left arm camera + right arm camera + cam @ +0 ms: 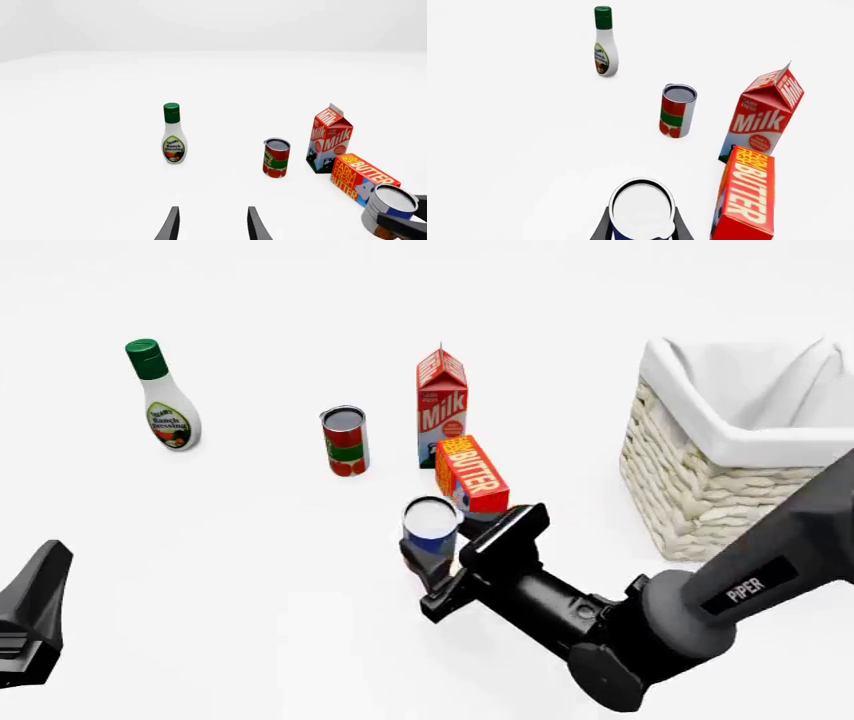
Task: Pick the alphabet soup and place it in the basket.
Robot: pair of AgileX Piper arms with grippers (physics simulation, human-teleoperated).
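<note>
Left wrist view: ranch dressing bottle stands upright well ahead on the white table; red-and-green can, milk carton and butter box sit in a group off to one side. The left gripper shows two dark fingers spread apart with nothing between them. The alphabet soup appears at the frame edge, with a dark finger of the other arm against it.

Front view: the right gripper reaches in from the right and closes around the lower part of the soup can, which stands just in front of the butter box. The can shows a silver-white top, a blue upper label and a darker lower band. Whether it has left the table cannot be told. The basket, cream wicker with a white cloth lining, stands well apart to the right, and what shows of its inside holds only cloth.

Right wrist view: the can's pale round top sits squarely between the two fingers, which press against its sides, just beside the butter box.

Progress: judging from these views, the grasp looks made; lifting, carrying across to the basket and releasing are not yet done.
</note>
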